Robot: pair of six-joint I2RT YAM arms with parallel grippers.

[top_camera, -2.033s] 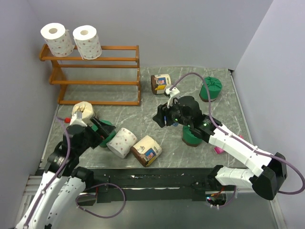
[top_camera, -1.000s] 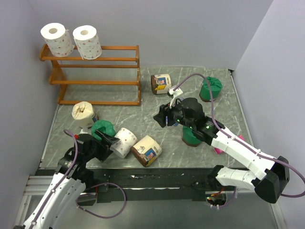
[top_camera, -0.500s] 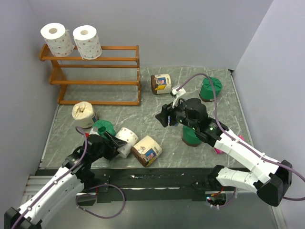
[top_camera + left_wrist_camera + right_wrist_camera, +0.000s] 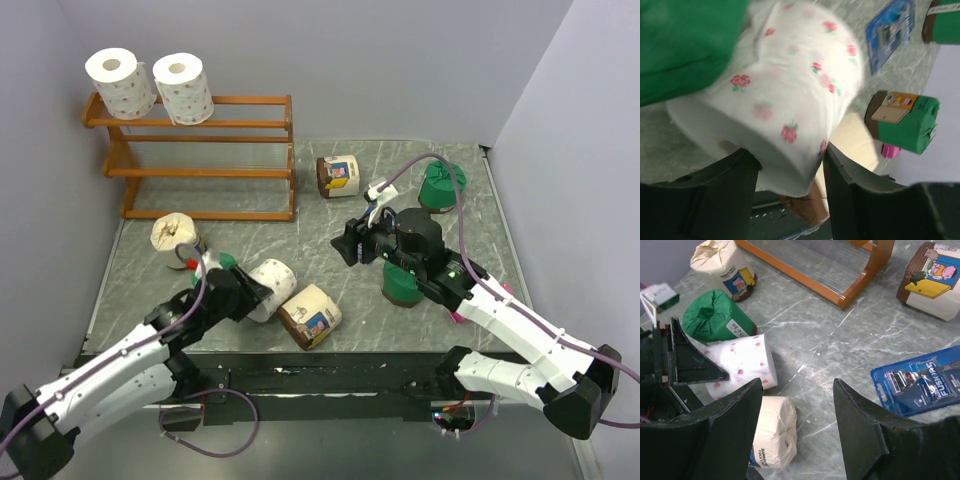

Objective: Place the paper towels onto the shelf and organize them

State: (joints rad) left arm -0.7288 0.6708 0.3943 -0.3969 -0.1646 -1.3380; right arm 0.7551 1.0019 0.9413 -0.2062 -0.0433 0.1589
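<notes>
In 2 seconds the left gripper [image 4: 789, 156] has swung from the cream-wrapped roll [image 4: 172, 238] to the white roll [image 4: 790, 100] on the tabletop [image 4: 300, 228], jaws spread around it, probably not yet pinching: pickup for the shelf [image 4: 215, 125] is starting. The right gripper [image 4: 796, 390] hovers spread, empty.

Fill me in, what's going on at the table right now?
The left gripper is open right at one end of the floral white roll, which lies on its side on the table. Whether the gripper touches the roll is unclear. The right gripper hangs open and empty above mid-table. Two white rolls stand on the top tier of the shelf. The six wrapped rolls are on the table, none shelved yet.
</notes>
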